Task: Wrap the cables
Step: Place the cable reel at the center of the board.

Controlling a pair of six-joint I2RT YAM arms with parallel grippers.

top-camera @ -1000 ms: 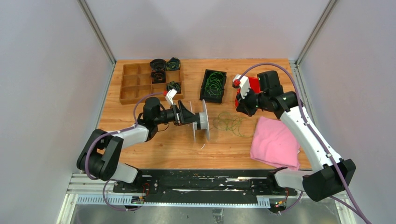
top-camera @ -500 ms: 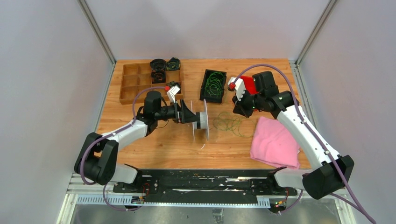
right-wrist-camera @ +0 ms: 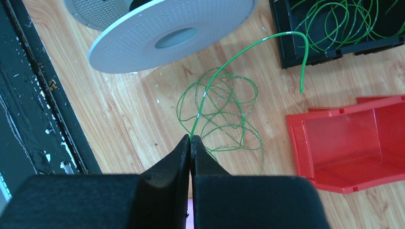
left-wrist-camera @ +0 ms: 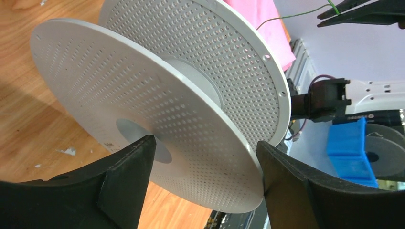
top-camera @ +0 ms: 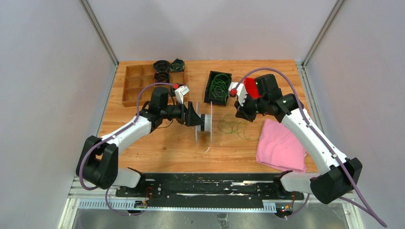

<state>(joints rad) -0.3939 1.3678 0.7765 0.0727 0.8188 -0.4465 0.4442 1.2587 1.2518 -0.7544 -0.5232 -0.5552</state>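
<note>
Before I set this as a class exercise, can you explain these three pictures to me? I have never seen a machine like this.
These are two robot arms bolted to a wooden table. One picture looks down from above; the other two come from a camera on each arm's wrist. On the table are a grey spool, loose green cable loops, a black tray of more cables, a red bin, a pink cloth and a wooden divider box. The right tool is shut on a thin green cable. The left tool straddles the spool's near disc; whether it grips it is unclear.
</note>
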